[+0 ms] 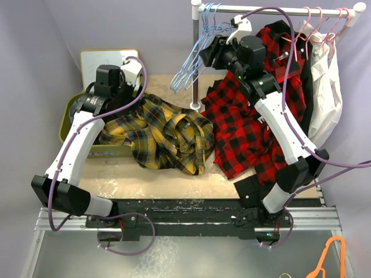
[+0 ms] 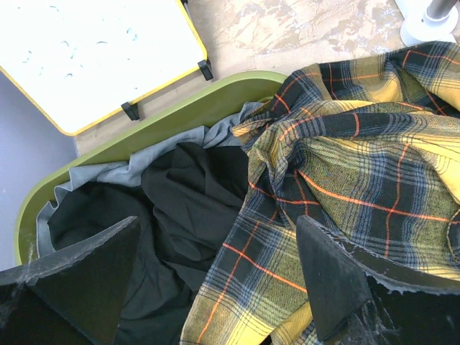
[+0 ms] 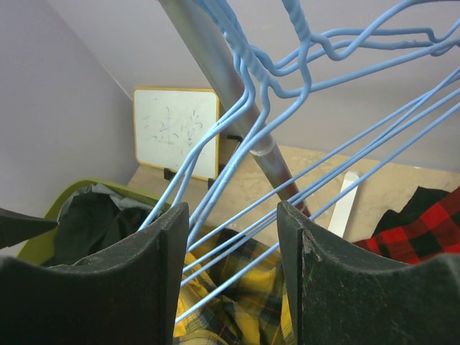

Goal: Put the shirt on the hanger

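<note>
My right gripper stands spread around a bunch of blue hangers, so closing may catch 2 or 3 instead of 1 and drag them off the rail, while the shirt lies heaped on the table under my left gripper, more widely unclenched.

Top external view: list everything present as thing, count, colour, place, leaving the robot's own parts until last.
clothes rail: one, white, back right
plaid shirt: one, yellow and navy, crumpled on table
wire hangers: several, light blue, rail's left end
pink hangers: several, rail's right end
checked shirt: one, red and black, hanging from rail
white garment: one, far right on rail
tub: one, olive green, table's left, holding dark clothes
whiteboard: one, yellow-framed, behind tub
orange hanger: one, bottom right
left gripper: black, open above tub
right gripper: black, open around wire hangers
</note>
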You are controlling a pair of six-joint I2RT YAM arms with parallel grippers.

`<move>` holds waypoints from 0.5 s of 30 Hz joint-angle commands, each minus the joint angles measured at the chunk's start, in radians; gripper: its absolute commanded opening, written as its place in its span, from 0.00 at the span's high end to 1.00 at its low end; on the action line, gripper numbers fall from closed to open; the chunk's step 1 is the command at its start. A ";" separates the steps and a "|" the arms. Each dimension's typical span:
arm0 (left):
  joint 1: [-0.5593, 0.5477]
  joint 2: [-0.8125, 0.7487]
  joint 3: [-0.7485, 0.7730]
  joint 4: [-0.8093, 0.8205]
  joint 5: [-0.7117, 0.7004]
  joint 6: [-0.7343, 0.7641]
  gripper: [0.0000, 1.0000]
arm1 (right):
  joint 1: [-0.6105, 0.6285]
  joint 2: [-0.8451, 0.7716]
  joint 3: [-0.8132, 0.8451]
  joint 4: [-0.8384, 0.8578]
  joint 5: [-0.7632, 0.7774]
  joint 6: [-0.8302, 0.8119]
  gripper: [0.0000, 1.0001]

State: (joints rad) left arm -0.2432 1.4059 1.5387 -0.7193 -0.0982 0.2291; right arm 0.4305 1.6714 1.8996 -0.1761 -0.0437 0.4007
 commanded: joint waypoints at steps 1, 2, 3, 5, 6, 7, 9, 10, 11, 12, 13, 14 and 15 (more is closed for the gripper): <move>0.007 -0.029 -0.006 0.040 -0.005 0.019 0.09 | 0.007 0.017 0.061 0.026 0.009 0.003 0.45; 0.007 -0.029 -0.006 0.040 -0.005 0.020 0.09 | 0.009 0.020 0.065 0.026 0.009 0.003 0.45; 0.007 -0.030 -0.006 0.041 -0.006 0.020 0.09 | 0.011 0.023 0.069 0.022 0.015 0.003 0.45; 0.007 -0.030 -0.006 0.040 -0.006 0.021 0.09 | 0.016 0.029 0.084 0.009 0.031 -0.001 0.46; 0.008 -0.031 -0.006 0.041 -0.007 0.021 0.09 | 0.017 0.032 0.092 0.002 0.038 -0.003 0.48; 0.008 -0.031 -0.007 0.041 -0.008 0.022 0.09 | 0.017 0.034 0.095 -0.005 0.044 -0.003 0.49; 0.009 -0.033 -0.009 0.041 -0.010 0.024 0.09 | 0.018 0.032 0.093 -0.014 0.059 -0.005 0.52; 0.009 -0.033 -0.009 0.042 -0.009 0.023 0.09 | 0.017 0.029 0.089 -0.015 0.068 -0.005 0.54; 0.009 -0.034 -0.009 0.042 -0.008 0.024 0.09 | 0.017 0.025 0.081 -0.016 0.076 -0.005 0.55; 0.010 -0.034 -0.009 0.042 -0.008 0.023 0.09 | 0.017 0.018 0.072 -0.016 0.084 -0.006 0.55; 0.010 -0.036 -0.011 0.043 -0.008 0.023 0.09 | 0.017 0.011 0.064 -0.016 0.091 -0.009 0.55; 0.010 -0.036 -0.012 0.042 -0.008 0.023 0.09 | 0.017 0.002 0.054 -0.016 0.098 -0.011 0.55; 0.010 -0.036 -0.012 0.043 -0.008 0.023 0.09 | 0.017 -0.006 0.046 -0.016 0.106 -0.012 0.55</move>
State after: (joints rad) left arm -0.2424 1.4052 1.5368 -0.7189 -0.1005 0.2321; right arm 0.4446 1.7191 1.9446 -0.2073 0.0120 0.3996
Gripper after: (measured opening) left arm 0.909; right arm 0.451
